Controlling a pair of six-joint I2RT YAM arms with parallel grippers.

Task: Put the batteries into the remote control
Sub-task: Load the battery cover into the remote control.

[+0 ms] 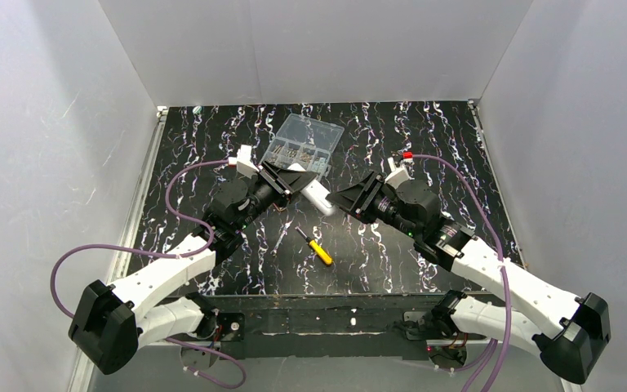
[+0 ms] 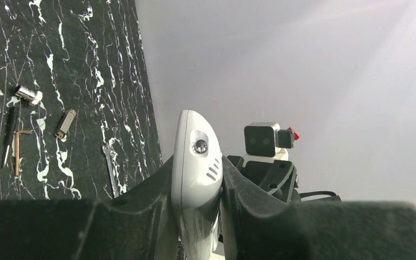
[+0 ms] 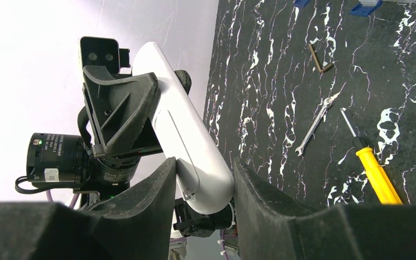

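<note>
You are holding the slim white plastic bar-shaped remote control (image 1: 317,196) aloft at 12 o'clock from the yellow-handled screwdriver (image 1: 319,250), left gripper (image 2: 197,162) clamping one end, right gripper (image 3: 203,162) seemingly pinching the other; no cell is showing inside, so loading is likely pending.

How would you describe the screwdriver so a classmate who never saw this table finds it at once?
Find the black, white-veined table and look at its middle, between the left arm and right arm, nearer their bases than the white remote control. The screwdriver lies there, alone in having a yellow handle; the wrench and hex key nearby are bare metal.
</note>
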